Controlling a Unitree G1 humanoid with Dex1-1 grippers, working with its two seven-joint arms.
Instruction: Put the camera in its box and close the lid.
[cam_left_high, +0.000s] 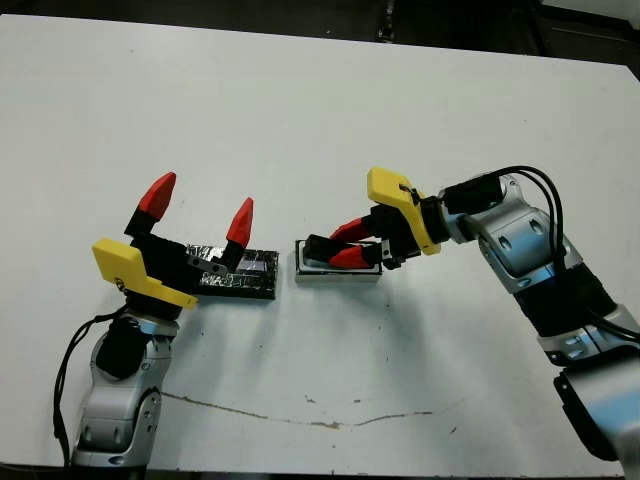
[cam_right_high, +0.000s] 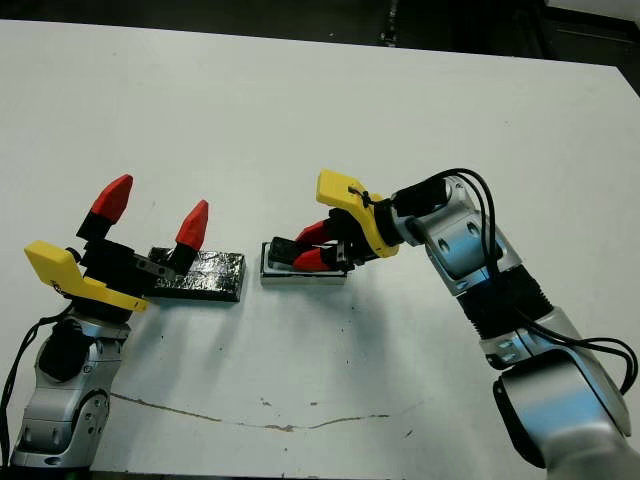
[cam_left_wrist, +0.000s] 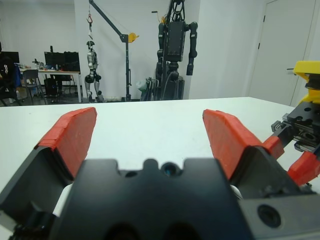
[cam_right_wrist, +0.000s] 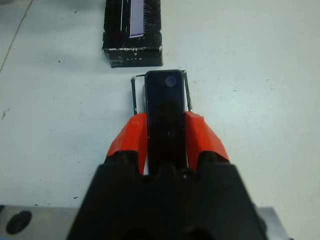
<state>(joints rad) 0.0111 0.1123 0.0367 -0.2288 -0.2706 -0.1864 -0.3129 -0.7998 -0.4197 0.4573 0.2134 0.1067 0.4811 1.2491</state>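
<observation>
On the white table (cam_left_high: 330, 90), matte and marked by a thin brownish scratch near the robot, the work sits in a short row at the middle. The right gripper (cam_left_high: 352, 246) reaches in from the right with its red-tipped fingers clamped on the long sides of the camera (cam_right_wrist: 165, 115), a flat black bar with a glossy bluish face; holding it lengthwise keeps the bar lined up with the box (cam_left_high: 337, 272), so it can likely go straight down between the walls. The wrist view shows the camera directly over that shallow tray, thin black rim showing on both sides of it, but whether it already rests on the white floor cannot be told. The left gripper (cam_left_high: 198, 208) stands tilted upward beside the lid (cam_left_high: 240, 272), its fingers spread wide apart and holding nothing, probably waiting near the piece it must fetch next. The lid lies flat just left of the box, a small gap between them: a black rectangle in crinkly, shiny wrap with a pale strip down its top, slightly broader than the tray it has to cover.
</observation>
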